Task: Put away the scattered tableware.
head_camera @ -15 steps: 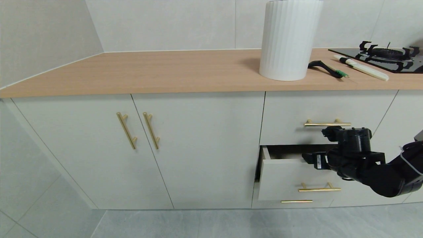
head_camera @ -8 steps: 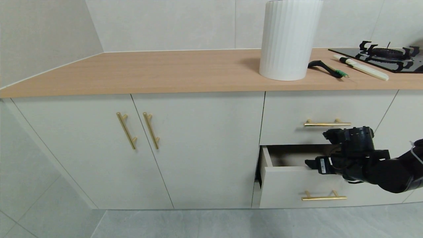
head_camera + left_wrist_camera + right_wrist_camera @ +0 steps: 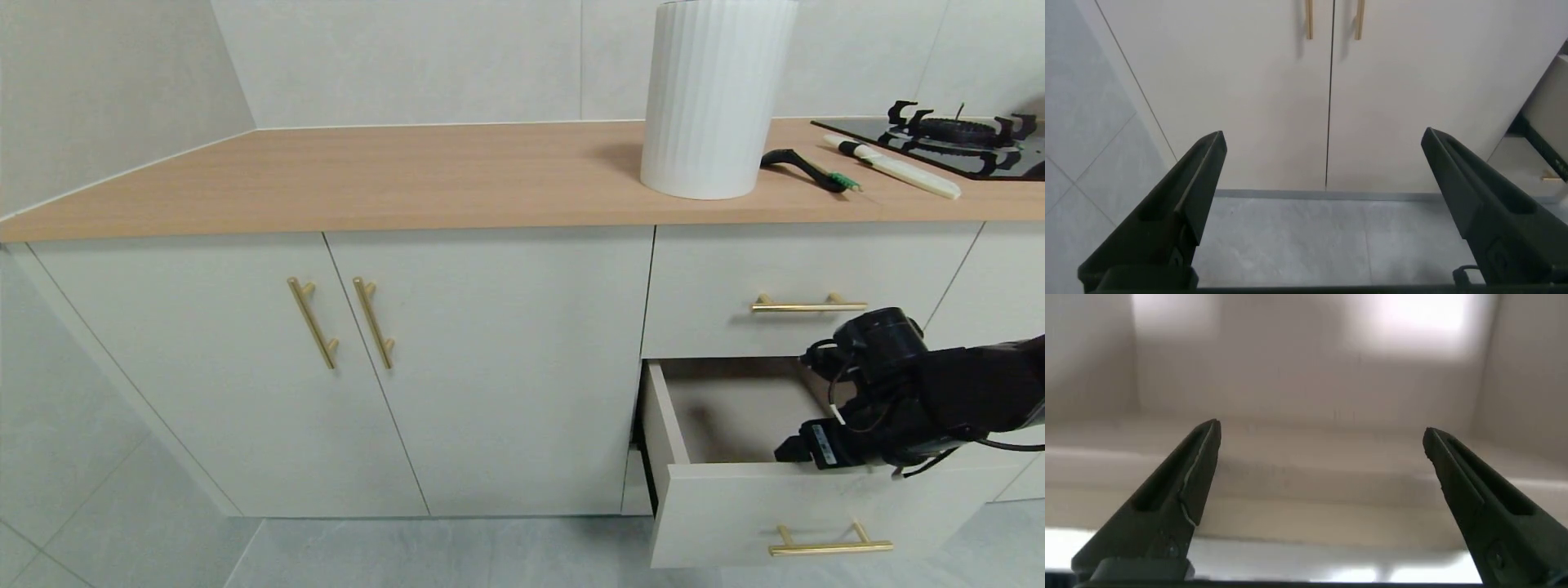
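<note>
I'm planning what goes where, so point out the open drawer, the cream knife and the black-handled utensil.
Open drawer [image 3: 727,510], head view, on its front panel left of the handle.
Cream knife [image 3: 910,174], head view, on the middle of its blade.
Black-handled utensil [image 3: 808,166], head view, on its curved black handle.

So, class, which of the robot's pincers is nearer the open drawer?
Right. The right pincer is at the front edge of the open drawer, pointing into it. The left pincer is off to the drawer's left, facing the closed cabinet doors.
</note>
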